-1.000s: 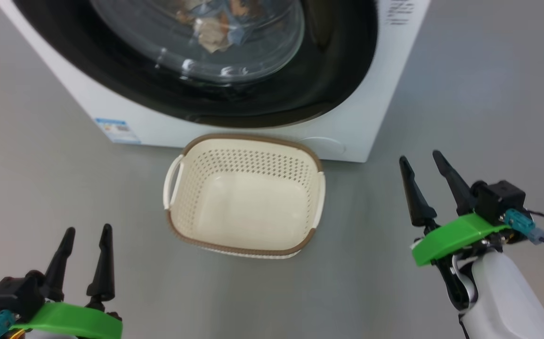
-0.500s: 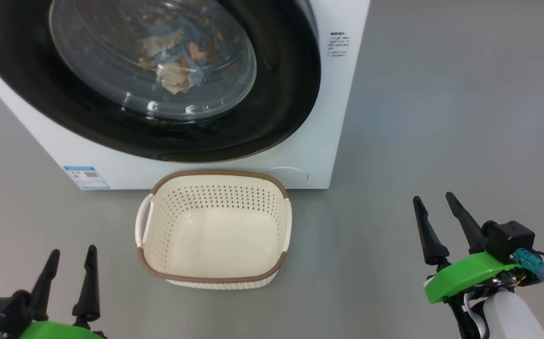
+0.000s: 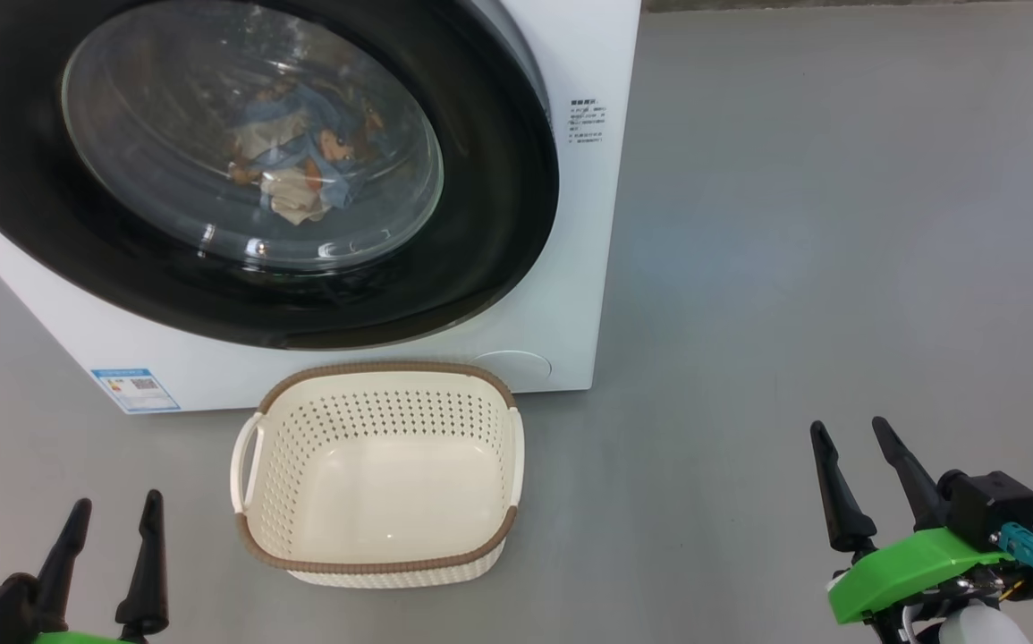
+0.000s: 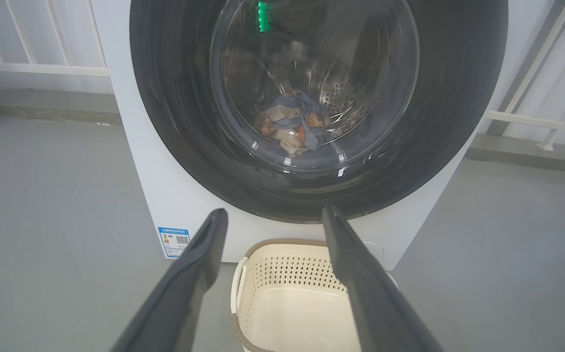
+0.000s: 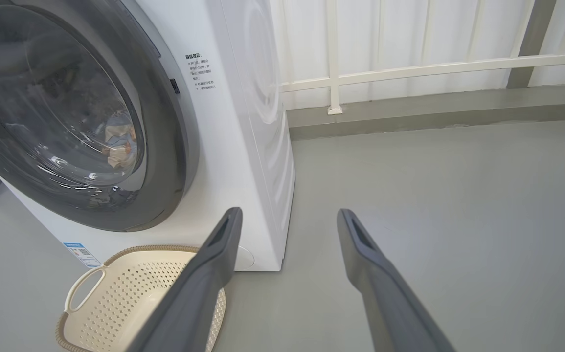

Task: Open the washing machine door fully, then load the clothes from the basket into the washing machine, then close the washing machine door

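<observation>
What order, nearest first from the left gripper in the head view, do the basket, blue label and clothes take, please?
1. basket, right of the left gripper.
2. blue label, ahead on the machine's corner.
3. clothes, behind the door glass.

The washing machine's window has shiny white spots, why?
Light bouncing off glass, probably. Head view: white glare spots sit along the bottom of the door glass, below the clothes. Left wrist view: similar glints, plus a green streak near the top. Right wrist view: pale haze on the glass dims the clothes.
</observation>
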